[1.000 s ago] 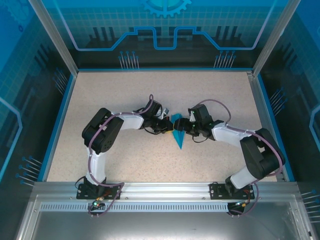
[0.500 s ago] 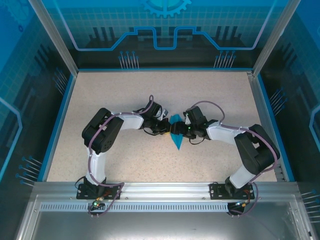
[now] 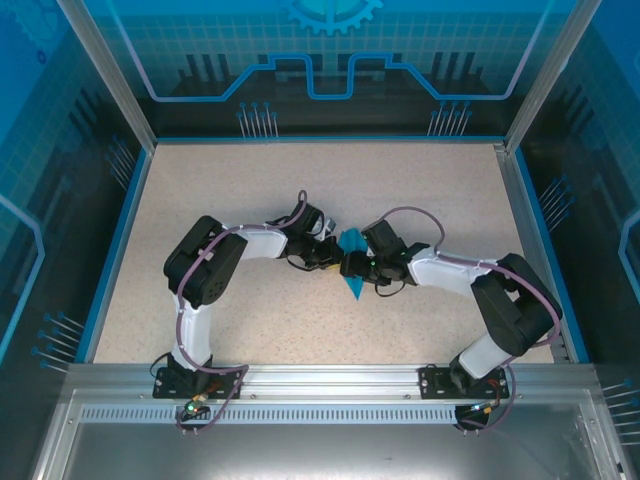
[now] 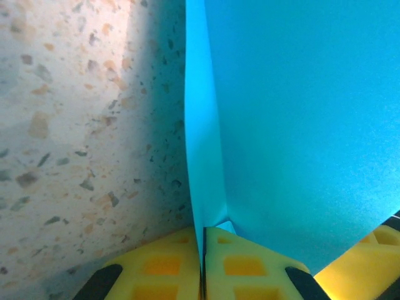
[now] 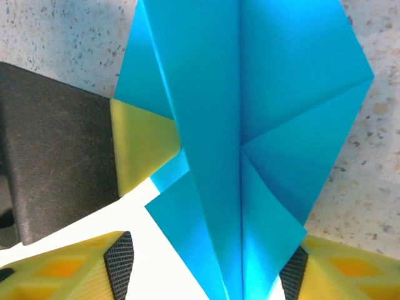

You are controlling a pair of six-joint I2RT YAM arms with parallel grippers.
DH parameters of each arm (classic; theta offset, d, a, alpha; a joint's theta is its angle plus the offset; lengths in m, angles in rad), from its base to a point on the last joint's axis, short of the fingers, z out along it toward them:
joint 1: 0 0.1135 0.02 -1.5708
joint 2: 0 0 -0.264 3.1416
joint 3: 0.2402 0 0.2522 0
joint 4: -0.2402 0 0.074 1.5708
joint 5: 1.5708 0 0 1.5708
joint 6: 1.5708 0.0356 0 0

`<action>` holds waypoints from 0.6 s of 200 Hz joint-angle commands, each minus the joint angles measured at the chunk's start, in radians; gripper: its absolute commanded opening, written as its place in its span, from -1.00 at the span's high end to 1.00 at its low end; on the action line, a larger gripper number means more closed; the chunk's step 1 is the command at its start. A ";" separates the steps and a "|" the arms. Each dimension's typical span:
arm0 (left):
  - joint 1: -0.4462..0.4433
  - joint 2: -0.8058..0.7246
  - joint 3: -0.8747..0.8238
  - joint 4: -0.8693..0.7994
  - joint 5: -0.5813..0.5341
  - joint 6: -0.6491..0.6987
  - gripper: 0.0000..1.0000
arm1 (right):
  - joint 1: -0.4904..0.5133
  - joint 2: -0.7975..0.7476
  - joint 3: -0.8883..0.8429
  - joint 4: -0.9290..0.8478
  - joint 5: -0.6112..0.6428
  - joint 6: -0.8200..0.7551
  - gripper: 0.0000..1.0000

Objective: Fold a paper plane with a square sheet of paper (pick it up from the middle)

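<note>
We've the left gripper [image 4: 203,250] clamping the paper plane [image 5: 250,94], crease running straight between the right gripper [image 5: 206,265] and its spread fingers.

One plane [image 3: 351,262]; one table [image 3: 250,180]; two arms, left arm [image 3: 205,265] and right arm [image 3: 510,305]; two grippers, left gripper [image 3: 334,258] and right gripper [image 3: 356,268], one to each arm; two yellow fingers [image 5: 56,275] to each gripper, four in all; two purple cables [image 3: 184,330], one along each arm; two bases [image 3: 200,381].
</note>
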 commanded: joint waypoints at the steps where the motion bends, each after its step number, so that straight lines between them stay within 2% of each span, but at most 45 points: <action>1: 0.008 0.013 -0.007 -0.007 0.001 0.008 0.82 | 0.033 0.022 0.052 -0.049 0.054 0.024 -0.26; 55: 0.009 0.003 -0.010 -0.009 0.007 0.004 0.81 | 0.083 0.092 0.139 -0.138 0.173 0.012 -0.14; 120: 0.036 -0.061 -0.025 -0.037 -0.001 -0.006 0.53 | 0.096 0.123 0.151 -0.166 0.211 0.010 -0.01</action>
